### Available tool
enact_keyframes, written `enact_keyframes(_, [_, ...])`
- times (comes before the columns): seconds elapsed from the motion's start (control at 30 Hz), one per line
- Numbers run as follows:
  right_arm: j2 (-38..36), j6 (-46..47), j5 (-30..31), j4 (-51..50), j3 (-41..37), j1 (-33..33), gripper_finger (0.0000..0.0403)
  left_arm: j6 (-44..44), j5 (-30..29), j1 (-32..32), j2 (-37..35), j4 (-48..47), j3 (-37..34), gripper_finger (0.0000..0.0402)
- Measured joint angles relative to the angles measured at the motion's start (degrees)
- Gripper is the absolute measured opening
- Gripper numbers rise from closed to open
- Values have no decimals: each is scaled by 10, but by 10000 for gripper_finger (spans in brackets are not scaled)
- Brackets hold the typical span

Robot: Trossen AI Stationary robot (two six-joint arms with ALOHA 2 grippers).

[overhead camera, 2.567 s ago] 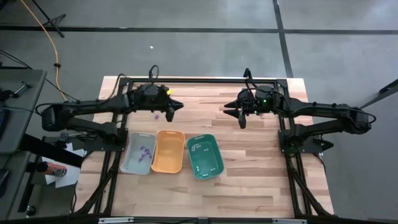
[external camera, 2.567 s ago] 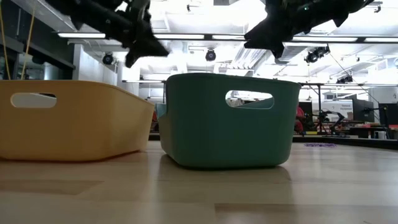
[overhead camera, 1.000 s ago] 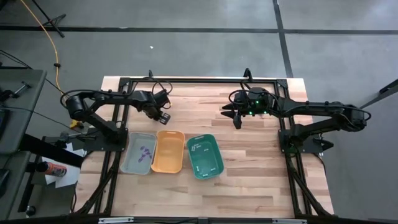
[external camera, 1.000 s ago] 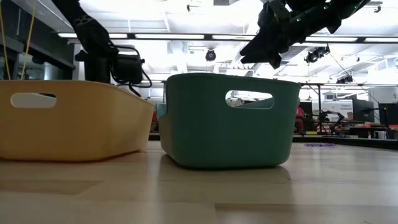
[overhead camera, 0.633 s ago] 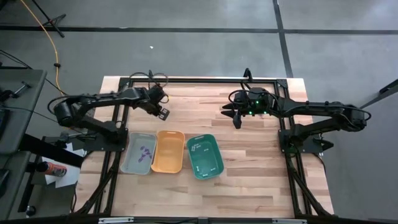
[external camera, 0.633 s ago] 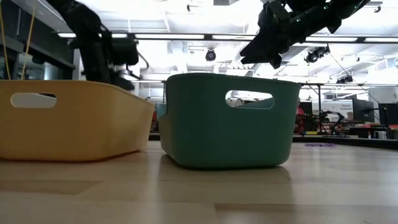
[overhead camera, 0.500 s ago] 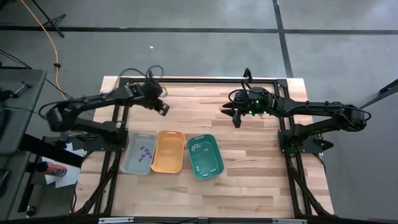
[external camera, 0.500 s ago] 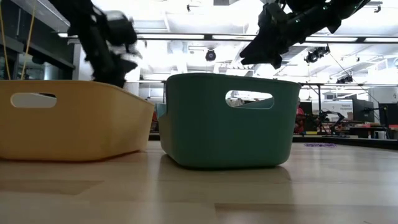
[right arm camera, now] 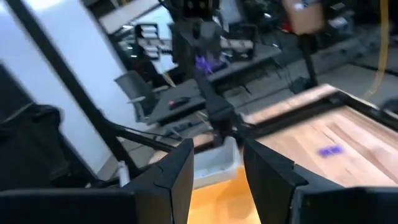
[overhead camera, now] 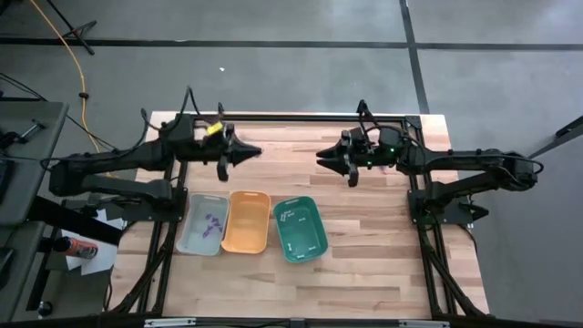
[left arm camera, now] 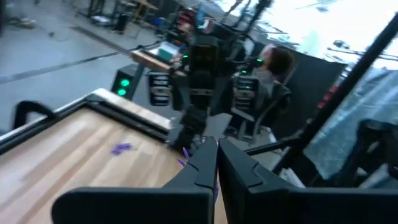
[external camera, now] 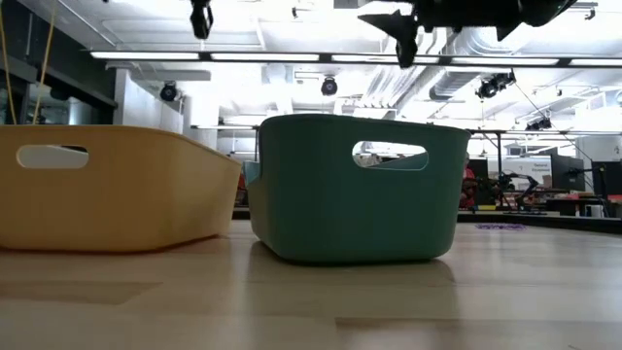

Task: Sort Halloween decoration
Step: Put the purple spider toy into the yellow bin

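Purple irregular decoration piece [left arm camera: 185, 154] pinched in left gripper [overhead camera: 244, 153], fingers pressed on it, raised near the bench's far edge, likely for carrying to grey plastic tray [overhead camera: 190, 239]. Right gripper [overhead camera: 324, 156] waits opposite, fingers spread.

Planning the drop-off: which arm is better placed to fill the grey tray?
Left: its end effector pinches a purple piece, and the grey tray lies on its side. Right end effector is open.
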Motion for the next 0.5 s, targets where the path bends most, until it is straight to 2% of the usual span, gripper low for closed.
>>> enact_keyframes(0.17, [0, -25, -11, 20, 0, 16, 133, 26, -53, -42, 9, 21, 0, 0])
enact_keyframes(0.37, [0, -34, -12, 19, 0, 16, 133, 31, -54, -48, 8, 5, 2, 0])
enact_keyframes(0.43, [0, -34, -12, 19, 0, 15, 133, 46, -41, -64, 9, -87, 25, 0])
enact_keyframes(0.5, [0, -34, -12, 15, 0, 15, 133, 54, -35, -94, 21, -219, 63, 0])
